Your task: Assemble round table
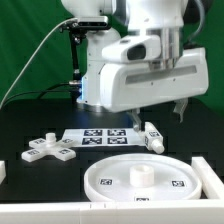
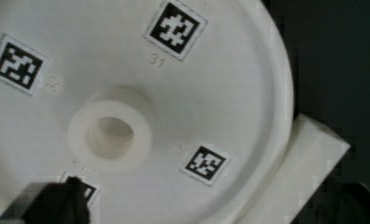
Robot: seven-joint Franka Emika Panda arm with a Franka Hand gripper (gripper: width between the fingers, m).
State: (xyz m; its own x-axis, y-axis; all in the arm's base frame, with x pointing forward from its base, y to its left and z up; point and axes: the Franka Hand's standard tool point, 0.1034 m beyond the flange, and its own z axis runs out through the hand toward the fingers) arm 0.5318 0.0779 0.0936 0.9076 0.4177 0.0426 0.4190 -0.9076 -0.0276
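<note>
The large round rimmed disc (image 1: pixel 135 180) lies flat at the front of the black table, its central hub (image 1: pixel 142 172) pointing up. It fills the wrist view (image 2: pixel 164 90), with its hub (image 2: pixel 111 130) and several square tags showing. The short thick cylinder (image 1: pixel 152 135) lies behind the disc, next to the marker board. The small cross-shaped piece (image 1: pixel 45 150) lies on the exterior view's left. My gripper (image 1: pixel 157 110) hangs above the cylinder and the disc's back edge, open and empty. One dark fingertip (image 2: pixel 57 200) shows over the disc in the wrist view.
The marker board (image 1: pixel 100 137) lies behind the disc. A white bar (image 1: pixel 207 175) stands right of the disc and also shows in the wrist view (image 2: pixel 324 150). Other white bars (image 1: pixel 40 208) run along the front and left edges. A cable hangs at the back left.
</note>
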